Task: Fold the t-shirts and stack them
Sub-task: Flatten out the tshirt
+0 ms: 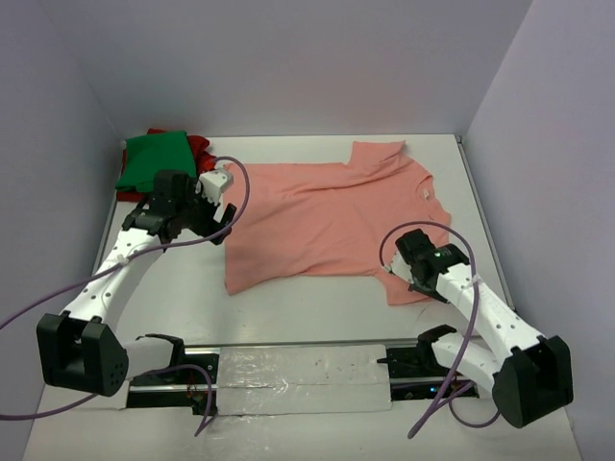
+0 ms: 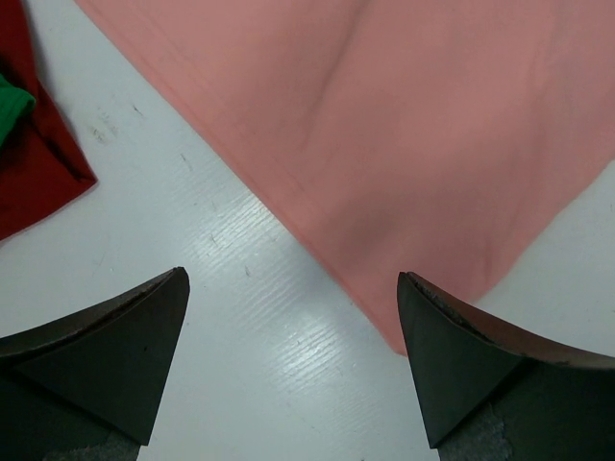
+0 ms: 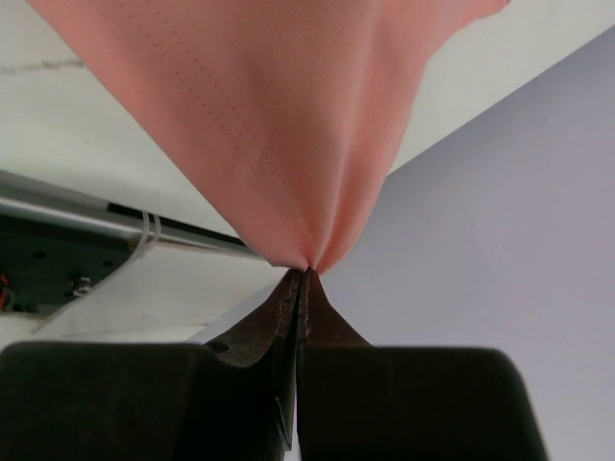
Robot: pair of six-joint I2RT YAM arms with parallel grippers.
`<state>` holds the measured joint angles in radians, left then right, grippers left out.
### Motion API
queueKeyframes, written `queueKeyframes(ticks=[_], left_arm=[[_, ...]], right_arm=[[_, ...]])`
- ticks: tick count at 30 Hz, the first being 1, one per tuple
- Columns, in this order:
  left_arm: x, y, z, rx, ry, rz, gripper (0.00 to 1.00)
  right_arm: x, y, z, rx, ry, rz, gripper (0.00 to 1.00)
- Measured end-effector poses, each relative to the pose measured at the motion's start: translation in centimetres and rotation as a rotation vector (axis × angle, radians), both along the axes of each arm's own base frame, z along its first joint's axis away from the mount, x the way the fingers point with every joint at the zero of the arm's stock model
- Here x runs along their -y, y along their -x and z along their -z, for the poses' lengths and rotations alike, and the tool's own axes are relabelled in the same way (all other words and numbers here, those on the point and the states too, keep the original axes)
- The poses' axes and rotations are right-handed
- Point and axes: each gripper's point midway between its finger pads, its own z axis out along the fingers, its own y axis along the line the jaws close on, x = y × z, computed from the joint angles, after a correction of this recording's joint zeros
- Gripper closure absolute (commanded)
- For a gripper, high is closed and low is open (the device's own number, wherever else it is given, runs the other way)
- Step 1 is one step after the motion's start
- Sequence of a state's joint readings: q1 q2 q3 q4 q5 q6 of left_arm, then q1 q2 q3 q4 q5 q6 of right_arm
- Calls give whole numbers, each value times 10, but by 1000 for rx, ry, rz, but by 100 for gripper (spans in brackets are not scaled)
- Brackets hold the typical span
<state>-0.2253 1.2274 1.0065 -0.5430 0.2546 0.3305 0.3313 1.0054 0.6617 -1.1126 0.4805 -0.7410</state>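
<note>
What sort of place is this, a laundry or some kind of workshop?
Probably a robotics lab test bench: a left arm and right arm bolted to a white table, plain walls boxing it in, and just a salmon-pink t-shirt, green t-shirt and dark red t-shirt as practice material.

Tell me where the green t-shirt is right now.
In the top view, the green t-shirt lies at the far left corner of the table, on the dark red t-shirt, just beyond the left hand and left of the salmon-pink t-shirt.
</note>
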Motion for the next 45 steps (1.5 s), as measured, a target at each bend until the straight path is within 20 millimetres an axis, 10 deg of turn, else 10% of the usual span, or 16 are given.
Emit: queueKeyframes(ticks=[24, 26, 30, 45], left_arm=[[8, 5, 11, -88, -18, 102, 1], [11, 7, 12, -101, -9, 122, 1], [14, 11, 16, -127, -1, 148, 1], [21, 12, 18, -155, 73, 132, 16]], right_arm=[[-8, 44, 5, -270, -120, -209, 100], [-9, 46, 7, -314, -119, -214, 88], [-13, 40, 5, -374, -130, -195, 3], [-84, -87, -69, 275, -451, -238, 4]])
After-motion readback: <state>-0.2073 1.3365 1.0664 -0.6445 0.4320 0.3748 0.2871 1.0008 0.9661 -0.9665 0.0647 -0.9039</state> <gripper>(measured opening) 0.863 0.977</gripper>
